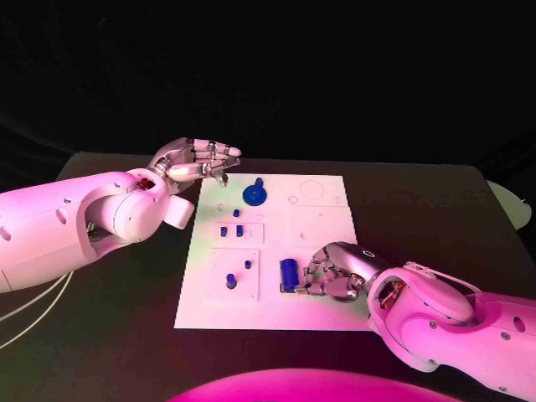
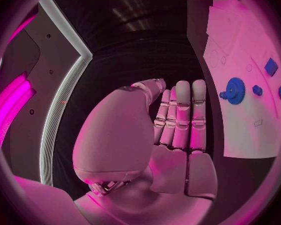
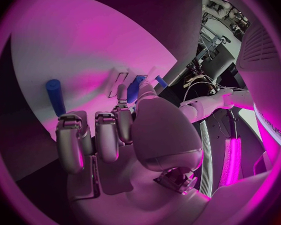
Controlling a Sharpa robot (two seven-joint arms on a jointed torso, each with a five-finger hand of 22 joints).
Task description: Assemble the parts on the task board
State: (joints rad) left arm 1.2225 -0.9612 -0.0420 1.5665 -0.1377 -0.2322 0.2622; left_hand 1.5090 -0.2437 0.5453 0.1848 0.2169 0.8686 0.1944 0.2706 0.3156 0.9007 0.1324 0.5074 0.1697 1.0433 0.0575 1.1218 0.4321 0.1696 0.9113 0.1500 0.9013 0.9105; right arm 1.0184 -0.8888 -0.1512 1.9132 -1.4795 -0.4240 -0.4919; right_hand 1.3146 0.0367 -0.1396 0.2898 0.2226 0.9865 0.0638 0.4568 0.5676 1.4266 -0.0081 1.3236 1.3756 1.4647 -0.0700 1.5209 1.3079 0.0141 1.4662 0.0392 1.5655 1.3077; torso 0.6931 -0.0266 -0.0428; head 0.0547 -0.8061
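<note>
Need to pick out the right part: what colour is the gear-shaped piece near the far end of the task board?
Blue. The gear shows best in the left wrist view.

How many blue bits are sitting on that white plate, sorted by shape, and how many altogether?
On the task board, seen from the head view:
Gear: 1
Long cylinder: 1
Small blue pieces: 6
Total: 8 blue parts
</note>
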